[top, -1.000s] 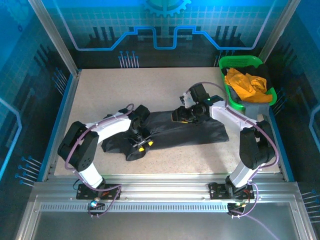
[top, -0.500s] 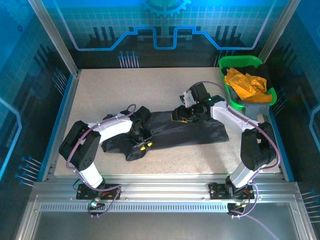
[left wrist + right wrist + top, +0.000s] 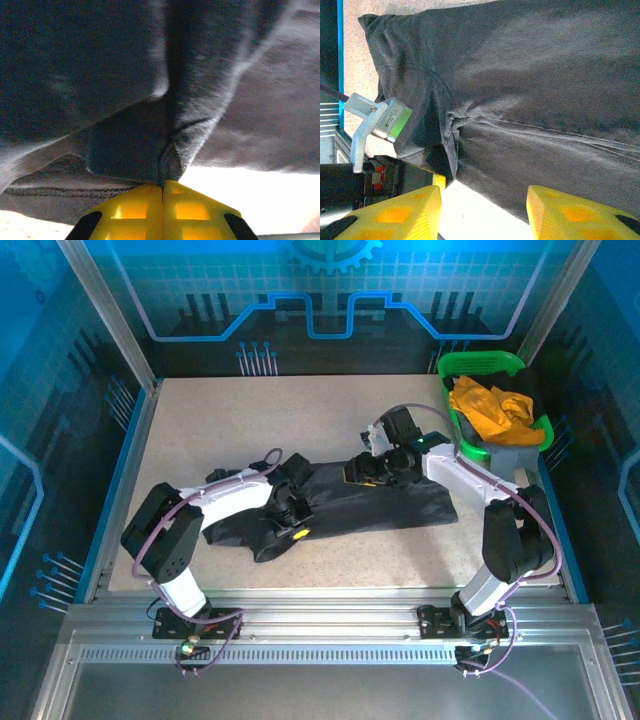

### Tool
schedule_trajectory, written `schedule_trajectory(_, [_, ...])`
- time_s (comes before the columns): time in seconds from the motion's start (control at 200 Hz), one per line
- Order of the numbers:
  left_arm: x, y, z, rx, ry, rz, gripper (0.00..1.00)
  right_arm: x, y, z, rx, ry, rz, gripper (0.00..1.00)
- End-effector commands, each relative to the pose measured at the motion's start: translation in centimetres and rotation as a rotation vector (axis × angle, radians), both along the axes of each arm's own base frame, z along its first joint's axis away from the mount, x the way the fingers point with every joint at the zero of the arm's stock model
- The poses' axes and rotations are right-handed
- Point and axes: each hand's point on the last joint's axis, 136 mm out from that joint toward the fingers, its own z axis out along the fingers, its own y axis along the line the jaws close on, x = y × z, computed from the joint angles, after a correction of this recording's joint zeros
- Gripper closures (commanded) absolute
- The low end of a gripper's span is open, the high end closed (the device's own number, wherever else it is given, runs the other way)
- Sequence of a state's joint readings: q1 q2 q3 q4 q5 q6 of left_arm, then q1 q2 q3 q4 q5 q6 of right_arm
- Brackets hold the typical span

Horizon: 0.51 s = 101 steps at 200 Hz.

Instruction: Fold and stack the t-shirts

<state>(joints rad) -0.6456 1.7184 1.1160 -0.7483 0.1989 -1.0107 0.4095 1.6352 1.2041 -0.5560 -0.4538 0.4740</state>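
Now, black t-shirt (image 3: pixel 100 75) pinched in left claw (image 3: pixel 162 188)

Both arms bent inward, low: left gripper (image 3: pixel 162 187), jaws pinched on the black t-shirt (image 3: pixel 100 75) — right gripper (image 3: pixel 484 197), jaws apart.

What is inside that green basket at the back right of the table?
A crumpled orange-yellow t-shirt lies on top in the green basket, with grey cloth showing beneath it at the near end. Whatever lies deeper is covered.
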Motion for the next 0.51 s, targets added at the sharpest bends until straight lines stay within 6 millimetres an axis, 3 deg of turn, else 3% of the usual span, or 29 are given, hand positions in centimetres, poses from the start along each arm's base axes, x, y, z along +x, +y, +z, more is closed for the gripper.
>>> schedule_trajectory(0.0, [-1.4, -0.7, 0.4, 0.024, 0.04, -0.097, 1.0, -0.3, -0.6, 0.2, 0.017, 0.008, -0.011, 0.51])
schedule_trajectory(0.16, [-2.1, -1.6, -0.6, 0.023, 0.08, -0.116, 0.96, -0.7, -0.8, -0.4, 0.012, 0.025, -0.01, 0.51])
schedule_trajectory(0.19, [-2.4, -1.8, -0.8, 0.022, 0.097, -0.119, 0.9, -0.7, -0.8, -0.5, 0.011, 0.028, -0.011, 0.51])
schedule_trajectory(0.275, [-2.6, -1.8, -1.0, 0.035, 0.125, -0.143, 0.61, -0.8, -0.9, -0.7, 0.006, 0.035, -0.013, 0.51])
schedule_trajectory(0.315, [-2.5, -1.8, -0.7, 0.038, 0.117, -0.16, 0.54, -0.8, -0.9, -0.7, 0.006, 0.036, -0.012, 0.51])
schedule_trajectory(0.415, [-2.0, -1.4, 1.0, 0.039, 0.056, -0.178, 0.51, -0.5, -0.8, -0.9, 0.003, 0.037, -0.014, 0.51])
schedule_trajectory(0.5, [-1.5, 0.2, 2.7, 0.067, -0.031, -0.135, 0.53, -0.3, -0.7, -1.1, -0.001, 0.041, -0.02, 0.52])
